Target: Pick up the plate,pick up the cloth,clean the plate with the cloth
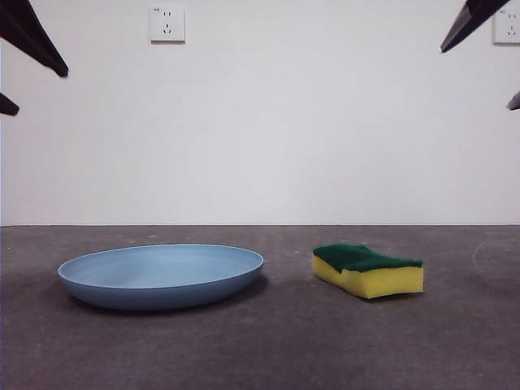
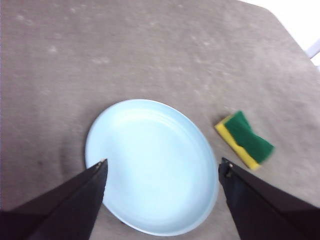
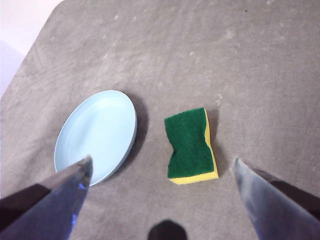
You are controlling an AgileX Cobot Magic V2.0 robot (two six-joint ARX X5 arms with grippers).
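Nothing had been picked up yet — the task stood at its first step. The plate [image 1: 161, 275] lay flat on the grey table [image 1: 276, 349], with the cloth [image 1: 368, 270], really a yellow sponge lying green face up, just beside it and apart from it. The left gripper [image 2: 162, 167] hung high above the plate, jaws wide and empty; the right gripper [image 3: 162, 167] hung above the sponge, jaws likewise wide. The next move probably called for the left arm to descend and catch the plate's low rim — awkward on a flat surface. Behind stood a white wall with 2 sockets [image 1: 167, 24].
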